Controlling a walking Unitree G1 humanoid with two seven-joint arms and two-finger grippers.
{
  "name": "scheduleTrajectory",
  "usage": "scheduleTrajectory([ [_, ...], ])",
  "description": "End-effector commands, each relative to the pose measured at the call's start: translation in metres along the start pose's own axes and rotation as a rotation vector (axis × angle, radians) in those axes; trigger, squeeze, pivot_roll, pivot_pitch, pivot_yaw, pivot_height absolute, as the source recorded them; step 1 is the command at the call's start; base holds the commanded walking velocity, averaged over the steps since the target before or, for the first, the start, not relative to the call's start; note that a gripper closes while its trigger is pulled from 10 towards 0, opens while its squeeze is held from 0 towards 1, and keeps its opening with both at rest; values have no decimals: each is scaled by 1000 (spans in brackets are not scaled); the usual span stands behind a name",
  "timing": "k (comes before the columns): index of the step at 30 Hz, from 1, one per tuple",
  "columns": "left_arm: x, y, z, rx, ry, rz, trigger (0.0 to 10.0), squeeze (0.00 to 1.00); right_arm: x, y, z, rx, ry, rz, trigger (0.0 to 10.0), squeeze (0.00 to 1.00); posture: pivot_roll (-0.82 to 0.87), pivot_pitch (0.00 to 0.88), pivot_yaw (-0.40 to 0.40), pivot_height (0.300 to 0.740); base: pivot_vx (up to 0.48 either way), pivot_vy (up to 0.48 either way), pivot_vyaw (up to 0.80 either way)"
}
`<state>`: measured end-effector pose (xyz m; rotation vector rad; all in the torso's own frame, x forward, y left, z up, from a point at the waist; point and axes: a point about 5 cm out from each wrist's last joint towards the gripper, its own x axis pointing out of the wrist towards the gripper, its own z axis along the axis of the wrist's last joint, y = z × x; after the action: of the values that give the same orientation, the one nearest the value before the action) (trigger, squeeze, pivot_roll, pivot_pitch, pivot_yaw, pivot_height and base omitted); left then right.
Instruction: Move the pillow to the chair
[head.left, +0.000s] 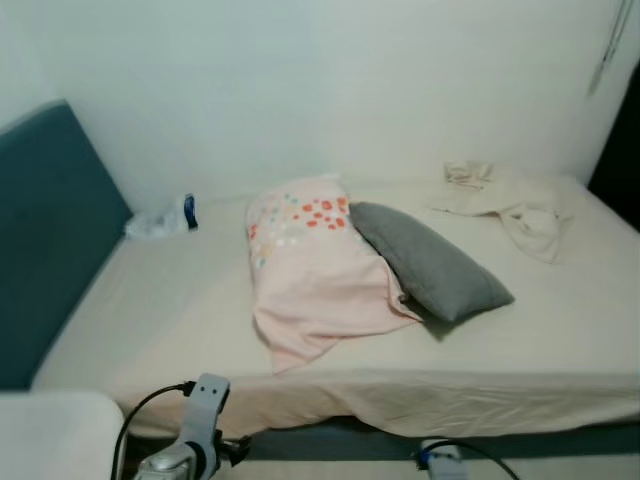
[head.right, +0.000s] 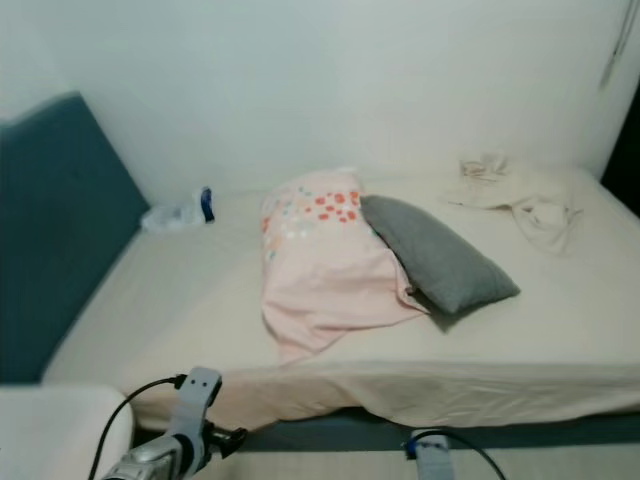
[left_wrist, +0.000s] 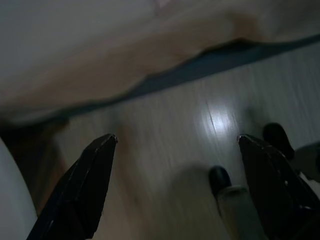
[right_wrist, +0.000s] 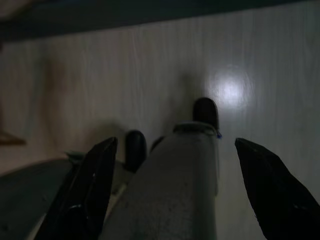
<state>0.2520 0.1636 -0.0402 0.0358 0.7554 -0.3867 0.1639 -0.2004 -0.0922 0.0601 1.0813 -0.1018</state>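
grey pillow (head.left: 430, 262) mid-bed (head.left: 180, 310), right of pink pillow (head.left: 310, 265) | left gripper (left_wrist: 175, 145) spread wide, empty | right gripper (right_wrist: 175, 150) likewise

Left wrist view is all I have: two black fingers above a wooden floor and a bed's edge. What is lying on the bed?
Observer: A pink pillow with red and orange dots lies mid-bed, its near corner close to the front edge.
Operator: Is anything touching it?
Observer: Yes, a gray pillow lies beside it on the robot's right, and its edge appears to rest against the pink one.
Operator: Anything else up there?
Observer: A crumpled cream cloth at the far right, and a small clear bag by the teal headboard.
Operator: My right end effector?
Observer: The right end effector hangs open over the floor.
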Motion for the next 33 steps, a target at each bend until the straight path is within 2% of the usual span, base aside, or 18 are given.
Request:
scheduleTrajectory([
  [1,1,1,2,-41,-11,46,10000,0,1,11,5,-55,-17,55,10000,0,-85,0,85,740,0,0,0],
  [3,0,7,5,-119,-48,100,10000,0,1,15,3,-147,5,78,10000,0,-58,0,34,740,0,0,0],
  [7,-1,9,7,-131,-64,110,10000,0,1,17,4,-167,8,89,10000,0,-49,0,28,740,0,0,0],
  [8,-1,8,5,-162,-83,116,10000,0,1,20,6,-183,-2,109,10000,0,-48,0,27,740,0,0,0],
  [10,0,-4,-7,-177,-64,80,10000,0,2,15,15,-124,-34,95,10000,0,-71,0,66,740,0,0,0],
  [13,0,-5,-8,-171,-58,74,10000,0,2,14,16,-116,-36,92,10000,0,-71,0,66,740,0,0,0],
  [14,1,-8,-12,-134,-28,49,10000,0,1,9,9,-33,-38,51,10000,0,-86,0,123,740,0,0,0],
  [17,1,-9,-12,-96,-13,34,10000,0,0,6,0,19,-16,24,10000,0,-86,0,104,740,0,0,0],
  [18,0,-5,-10,-133,-39,67,10000,0,0,1,4,-6,-37,12,10000,0,-51,0,91,740,0,0,0],
  [19,-1,-3,-8,-162,-60,82,10000,0,0,2,5,-41,-29,36,10000,0,-44,0,42,740,0,0,0],
  [21,-1,0,-3,-196,-101,97,10000,0,0,4,6,-102,-14,71,10000,0,-39,0,9,740,0,0,0],
  [22,-1,0,-3,-196,-101,97,10000,0,0,4,6,-102,-14,71,10000,0,-39,0,9,740,0,0,0],
  [24,-2,1,-8,-301,-110,141,10000,0,0,3,2,-212,19,76,10000,0,-51,0,18,740,0,0,0],
  [26,-1,-4,-11,-308,-104,135,10000,0,0,2,0,-209,14,81,10000,0,-42,0,-8,740,0,0,0],
  [27,1,-9,-11,-276,-102,99,10000,0,-1,3,-1,-144,2,85,10000,0,-52,0,17,740,0,0,0],
  [29,1,-10,-10,-265,-102,89,10000,0,-1,3,-1,-124,-1,85,10000,0,-52,0,17,740,0,0,0],
  [30,2,-15,-16,-236,-68,78,10000,0,-1,3,-4,-115,0,87,10000,0,-48,0,83,740,0,0,0],
  [33,1,-16,-24,-157,7,72,10000,0,-1,4,-8,-64,8,52,10000,0,-22,0,56,740,0,0,0],
])
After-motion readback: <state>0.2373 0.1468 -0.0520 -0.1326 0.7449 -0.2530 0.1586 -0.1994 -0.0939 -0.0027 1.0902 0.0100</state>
